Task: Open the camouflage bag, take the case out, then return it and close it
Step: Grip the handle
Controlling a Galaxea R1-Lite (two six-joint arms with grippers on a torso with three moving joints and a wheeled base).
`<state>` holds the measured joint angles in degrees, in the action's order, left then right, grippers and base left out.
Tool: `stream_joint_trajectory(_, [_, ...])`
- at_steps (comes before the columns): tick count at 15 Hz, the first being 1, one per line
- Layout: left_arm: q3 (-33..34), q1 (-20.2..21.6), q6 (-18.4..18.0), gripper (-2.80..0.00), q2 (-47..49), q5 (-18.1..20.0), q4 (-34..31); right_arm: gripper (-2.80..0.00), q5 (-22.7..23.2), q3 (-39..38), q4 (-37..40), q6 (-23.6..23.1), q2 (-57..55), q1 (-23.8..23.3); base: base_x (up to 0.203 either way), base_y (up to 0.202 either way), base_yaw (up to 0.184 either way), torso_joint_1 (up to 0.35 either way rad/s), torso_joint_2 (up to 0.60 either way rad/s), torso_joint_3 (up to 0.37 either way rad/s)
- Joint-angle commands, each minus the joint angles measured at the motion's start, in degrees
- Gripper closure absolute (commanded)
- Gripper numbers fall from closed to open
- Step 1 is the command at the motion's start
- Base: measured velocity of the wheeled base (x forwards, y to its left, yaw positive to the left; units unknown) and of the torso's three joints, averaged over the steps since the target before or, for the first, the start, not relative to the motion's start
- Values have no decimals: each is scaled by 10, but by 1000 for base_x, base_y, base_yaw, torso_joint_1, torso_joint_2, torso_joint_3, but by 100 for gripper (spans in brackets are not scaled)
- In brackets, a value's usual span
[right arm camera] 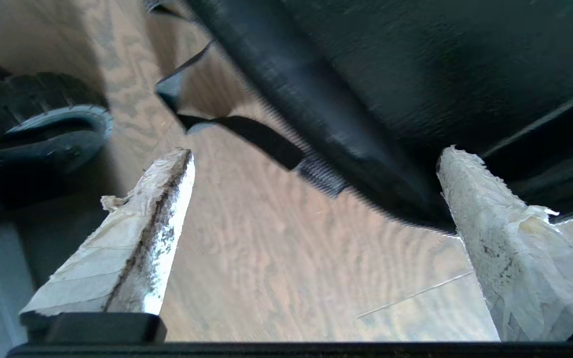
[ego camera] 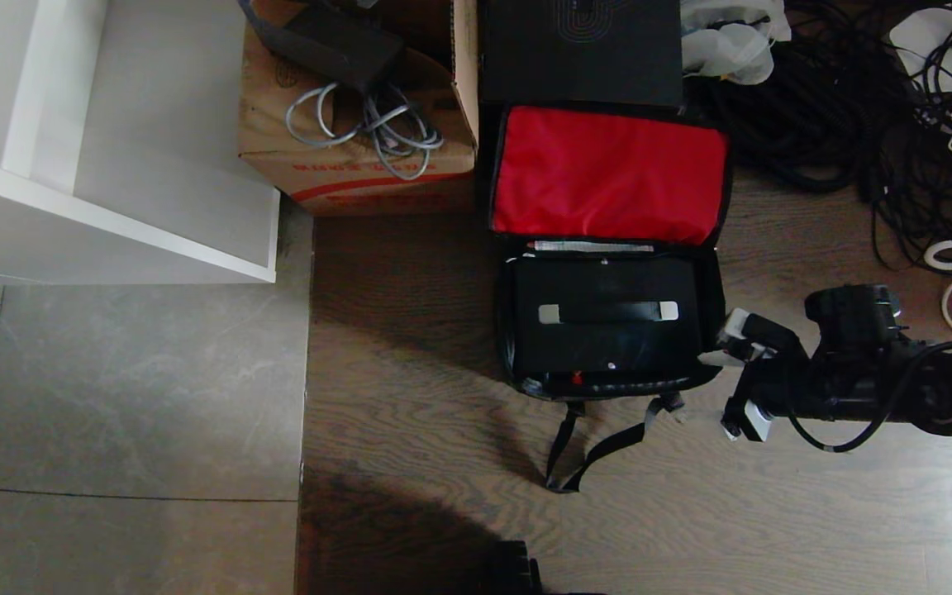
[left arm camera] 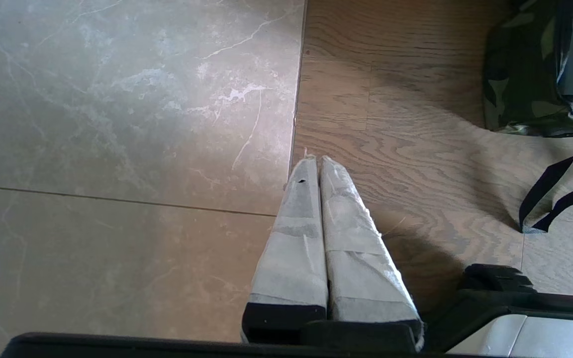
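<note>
Head view: the camouflage bag point(ego camera: 711, 289) lies open on the wooden floor point(ego camera: 410, 397), its red-lined flap point(ego camera: 608, 173) thrown back against a taller black box point(ego camera: 579, 49) just beyond it. The case point(ego camera: 608, 330) sits inside the bag, handle point(ego camera: 608, 312) up between silver end mounts. Black straps point(ego camera: 600, 450) trail from the bag's near edge across the floorboards. The right pincer point(ego camera: 742, 384) hangs just beside the bag's right corner, its white-wrapped fingers point(ego camera: 736, 326) spread apart and holding nothing. A cardboard box point(ego camera: 360, 157) with grey cables stands left of the bag's flap, a white shelf unit point(ego camera: 112, 190) farther left, and a tangle of black cables point(ego camera: 856, 107) lies to the bag's right.

Left wrist view: the left pincer point(left arm camera: 315, 161) hangs over the seam where grey floor tile point(left arm camera: 117, 124) meets wood, well apart from the bag point(left arm camera: 515, 79), whose camouflage side shows at the frame's edge. Its taped fingers point(left arm camera: 296, 238) are pressed together, empty. A loop of the bag's strap point(left arm camera: 555, 199) lies on the wood nearby.

Right wrist view: the right pincer point(right arm camera: 316, 154) shows its two wrapped fingers point(right arm camera: 137, 238) wide apart, one beside the bag's black zipper edge point(right arm camera: 316, 124), nothing between them but floor. A strap point(right arm camera: 246, 134) runs below the bag's edge.
</note>
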<state>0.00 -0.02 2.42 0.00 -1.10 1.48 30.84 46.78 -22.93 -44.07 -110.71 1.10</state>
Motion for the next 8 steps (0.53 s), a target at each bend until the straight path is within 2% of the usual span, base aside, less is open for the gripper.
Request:
stream_joint_trajectory(1, [5,-1,0,0,0,0,0,-280,2,-13,-1,-2,-4,4,0,0,0,0,0,0])
stream_joint_trajectory(8, [5,-1,0,0,0,0,0,-280,3,-14,-11,-6,-26,13,0,0,0,0,0,0])
